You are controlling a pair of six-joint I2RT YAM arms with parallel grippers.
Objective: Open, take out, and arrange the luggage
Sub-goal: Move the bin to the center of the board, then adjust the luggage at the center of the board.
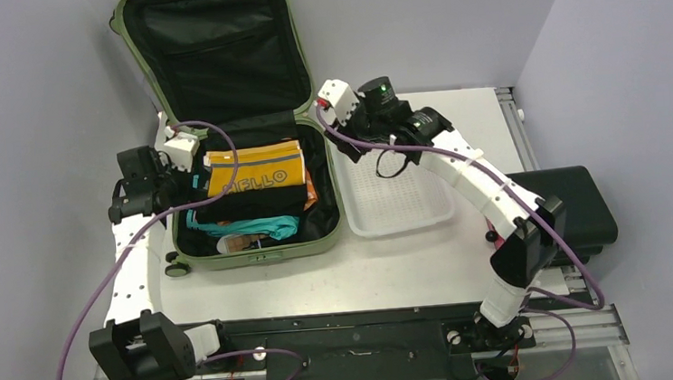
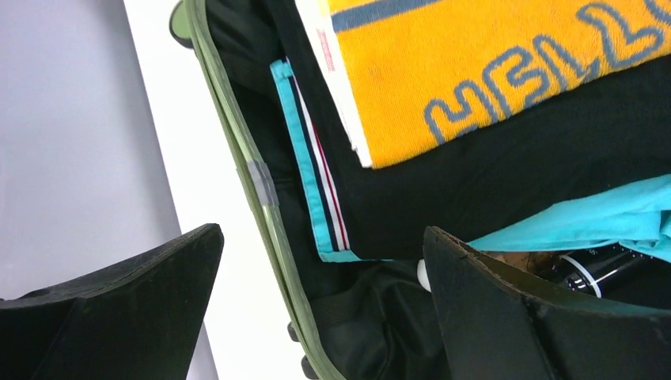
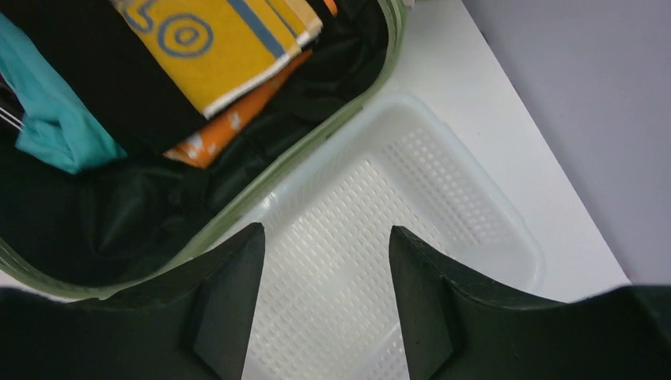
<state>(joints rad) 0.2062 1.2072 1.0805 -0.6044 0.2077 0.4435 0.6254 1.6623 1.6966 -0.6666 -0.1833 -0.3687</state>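
Observation:
The luggage [image 1: 256, 253], a light olive-green hard case, lies open on the table with its black-lined lid [image 1: 213, 45] standing upright at the back. Inside it lie a yellow "HELLO" towel [image 1: 254, 171], a black garment [image 1: 252, 201] and a teal garment [image 1: 245, 226]. My left gripper [image 1: 193, 163] hangs over the case's left rim [image 2: 229, 111]. It is open wide, one finger outside the rim and one over the contents, holding nothing [image 2: 322, 231]. At the case's back right corner my right gripper [image 1: 325, 116] is open, with nothing between its fingers [image 3: 326, 230].
A white mesh basket [image 1: 397, 194] with nothing in it stands right against the case's right side. A black case [image 1: 578, 198] sits at the table's right edge. An orange patterned item [image 3: 214, 131] lies under the towel. Grey walls close in the back and both sides.

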